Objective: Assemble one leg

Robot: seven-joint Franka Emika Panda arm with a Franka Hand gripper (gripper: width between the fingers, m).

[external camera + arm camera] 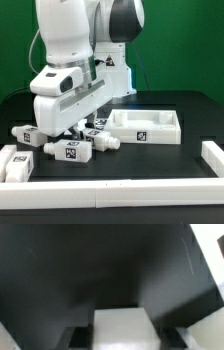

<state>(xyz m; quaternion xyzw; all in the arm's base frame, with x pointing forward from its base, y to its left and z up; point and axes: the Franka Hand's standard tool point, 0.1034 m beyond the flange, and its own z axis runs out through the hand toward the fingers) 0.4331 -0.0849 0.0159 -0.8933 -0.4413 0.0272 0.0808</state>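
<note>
White tray-shaped part on the exterior view's right of the jaws, well apart from them, open side up. Nothing visible in its shallow well; one square tag on its near wall.

Black desk under everything, green wall behind. White border pieces along the near edge in front of the jaws and up both sides; number of separate pieces unclear.

Legs, counted: four plain to see.
- First leg on the exterior view's left of the jaws, lying on its side.
- Second leg just in front of the jaws, lying flat, tag showing.
- Third leg just to the exterior view's right of the jaws, narrower tip pointing away from them.

The fourth: standing upright in the near-left corner, inside the white border. One tray part, one white arm.

Jaws low over the cluster of legs, pointing down. In the wrist view, two dark fingers with a white block between them. Clamped on it or merely straddling it: cannot tell.
</note>
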